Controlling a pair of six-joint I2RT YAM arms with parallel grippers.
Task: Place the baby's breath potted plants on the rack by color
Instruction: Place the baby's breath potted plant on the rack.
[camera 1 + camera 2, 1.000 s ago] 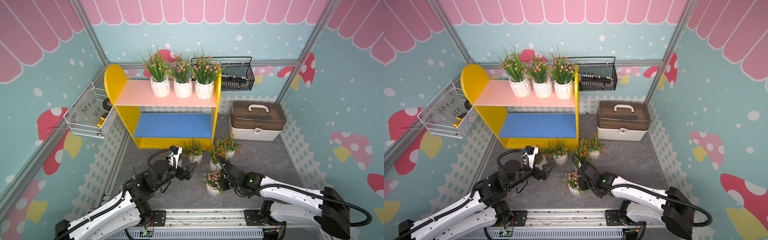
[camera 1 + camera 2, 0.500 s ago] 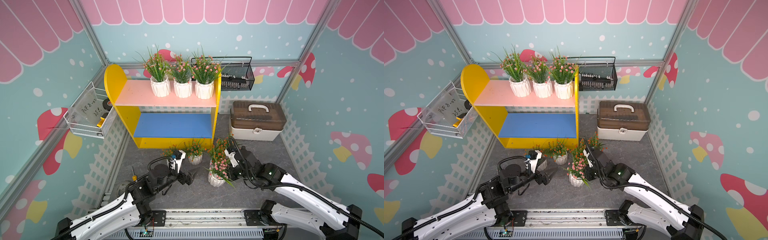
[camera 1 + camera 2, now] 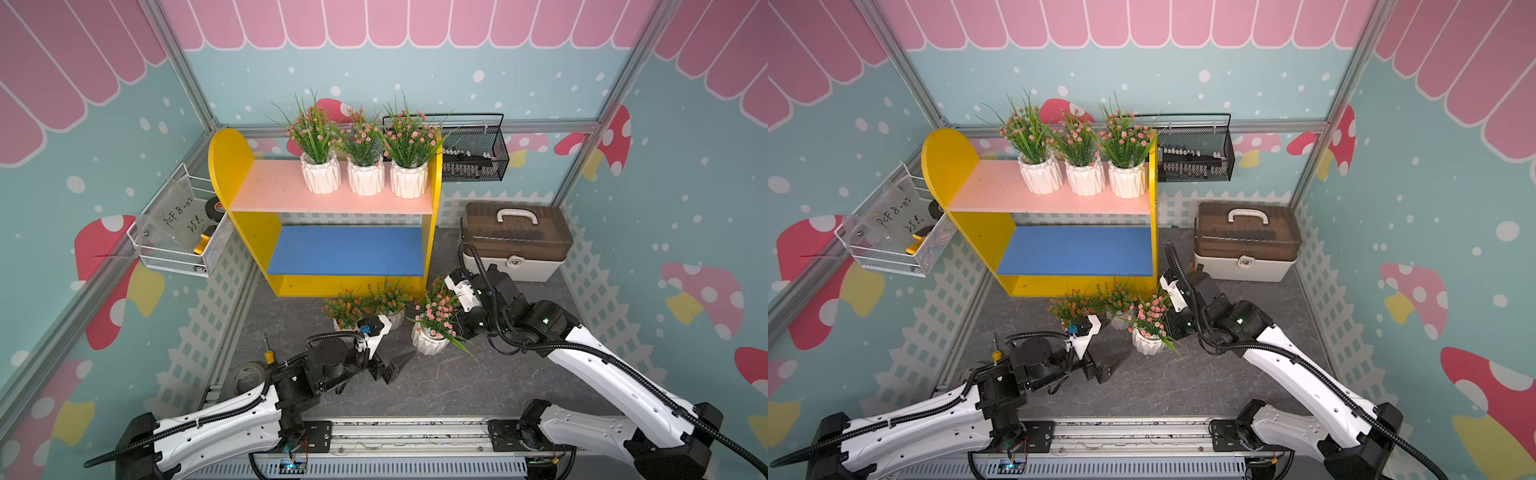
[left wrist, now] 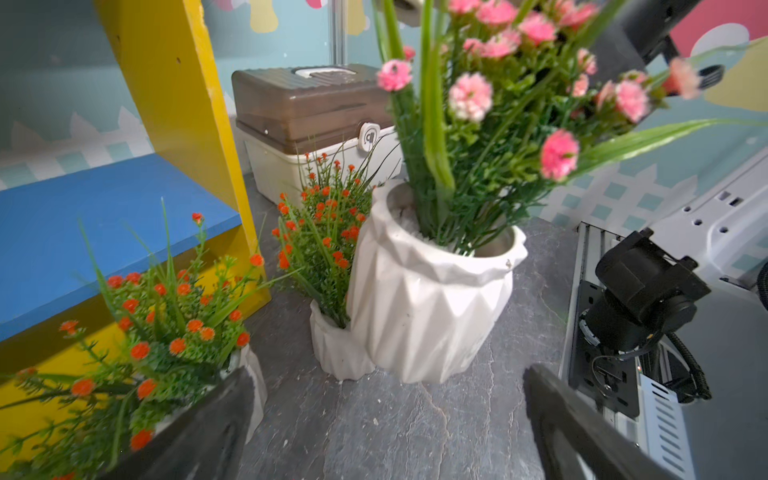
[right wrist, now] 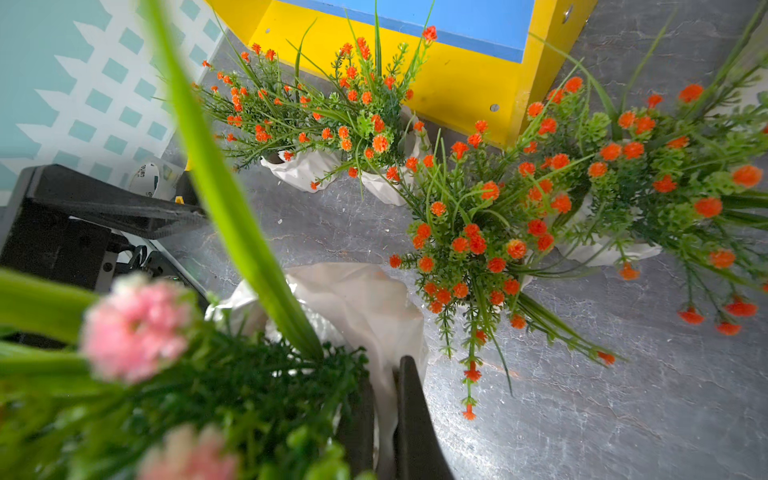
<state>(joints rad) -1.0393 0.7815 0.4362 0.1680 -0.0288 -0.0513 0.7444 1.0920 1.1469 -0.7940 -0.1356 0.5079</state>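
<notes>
The rack has three pink-blossomed baby's breath potted plants in a row on its pink upper board; the blue lower board is bare. My right gripper is shut on the rim of another pink plant's white pot, which is tilted just off the rack's front right corner. Several orange-red plants stand on the floor beside it. The left gripper is open and empty, a short way in front of the pink pot.
A brown-lidded case sits right of the rack. On the back wall hangs a black mesh basket, on the left wall a white wire basket. A tape roll and a screwdriver lie near the left arm.
The right gripper has lifted the pink plant nearly straight up off the floor, next to the orange-red plants. The open left gripper has drawn back slightly toward the front.
</notes>
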